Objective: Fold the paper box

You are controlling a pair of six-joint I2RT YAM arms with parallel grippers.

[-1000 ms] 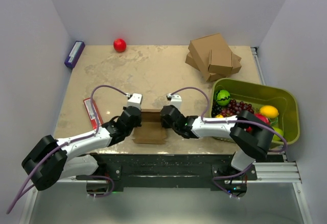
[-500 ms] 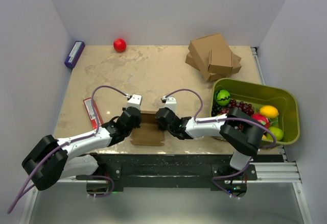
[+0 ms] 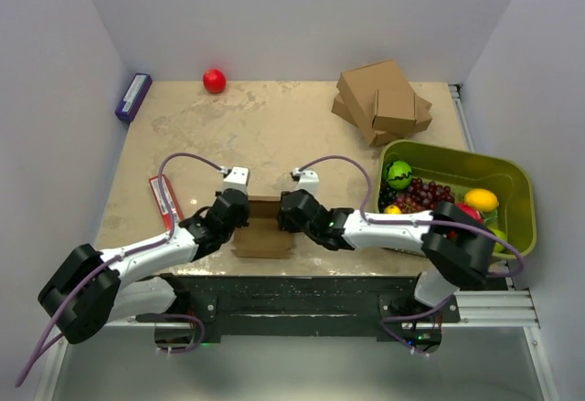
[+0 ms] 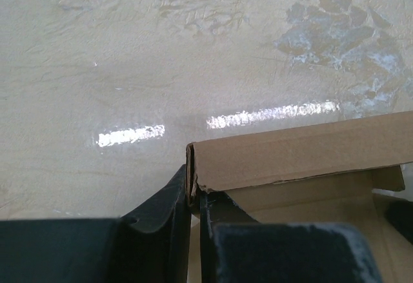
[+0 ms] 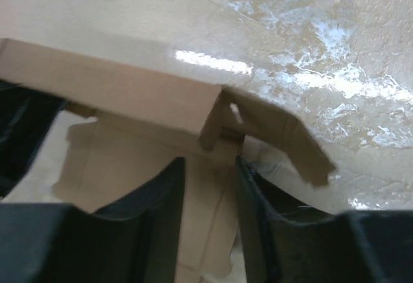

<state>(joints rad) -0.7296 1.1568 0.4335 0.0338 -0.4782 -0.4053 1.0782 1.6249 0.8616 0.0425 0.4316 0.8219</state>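
Left gripper (image 4: 193, 191) was clenched on the end of the paper box's (image 4: 293, 149) raised wall; the rest of the box lay ahead and to its right. Right gripper (image 5: 210, 176) was released, jaws apart, the box's folded corner flap just ahead of it.

One paper box (image 3: 265, 237) lies on the worktop (image 3: 274, 127), along with one red ball (image 3: 214, 80), one blue packet (image 3: 133, 97), one red packet (image 3: 164, 198) and one stack of bigger cardboard boxes (image 3: 375, 90), seemingly three. One green bin (image 3: 457, 165) holds one grape bunch (image 3: 425, 191), one green fruit (image 3: 399, 174) and one lemon (image 3: 481, 200); the other fruit is partly hidden.
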